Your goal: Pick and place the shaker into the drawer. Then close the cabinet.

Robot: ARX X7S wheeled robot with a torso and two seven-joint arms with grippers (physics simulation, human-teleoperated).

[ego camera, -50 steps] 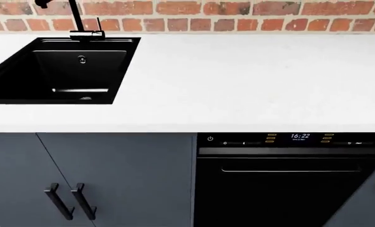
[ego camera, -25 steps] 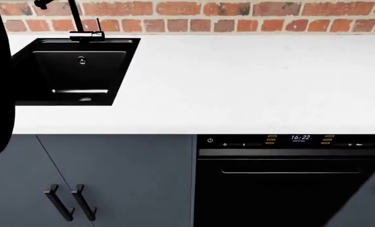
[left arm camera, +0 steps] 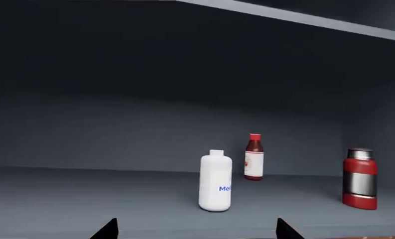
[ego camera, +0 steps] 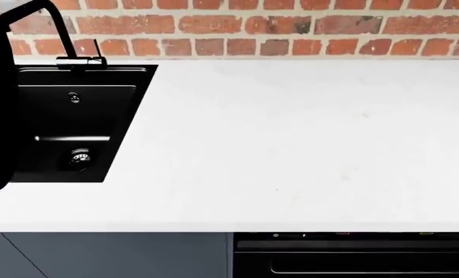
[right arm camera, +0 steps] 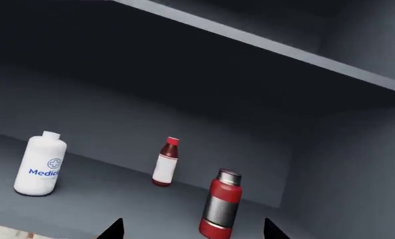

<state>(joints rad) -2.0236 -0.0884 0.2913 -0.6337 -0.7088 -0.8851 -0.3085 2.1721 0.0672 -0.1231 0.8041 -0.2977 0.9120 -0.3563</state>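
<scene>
Shaker (right arm camera: 220, 204), red with a steel band and a silver cap, stands upright on the floor of a dark grey shelf recess (right arm camera: 117, 194), ahead of both sets of jaws and touched by neither.

Findings, largest item first:

1. White worktop (ego camera: 291, 145) fills most of the head view, backed by a brick wall (ego camera: 291, 26).
2. Shelf recess: grey floor and back wall, with a paler board edge (right arm camera: 264, 47) overhead. Both wrist cameras look into it.
3. Black sink (ego camera: 67, 124) is set into the worktop, with a black tap (ego camera: 59, 35) at its rear rim.
4. Cabinet (ego camera: 98, 255) shows as a slate-grey front under the worktop edge. A black oven (ego camera: 353, 255) sits just beside it.
5. White bottle (left arm camera: 215, 181) with blue lettering stands upright, ahead of the left gripper (left arm camera: 197, 231) and in line with the gap between its jaws.
6. Shaker, as seen from the left wrist, stands well outside the span of those jaws. From the right wrist it stands ahead of the right gripper (right arm camera: 192, 230), within the span of the jaws and nearer one fingertip.
7. Small red-capped bottle (right arm camera: 164, 164) stands upright farther back from the jaws, between the white bottle and the shaker, apart from both.

Jaw condition: on each gripper the two dark fingertips are spread wide, with nothing between them.
</scene>
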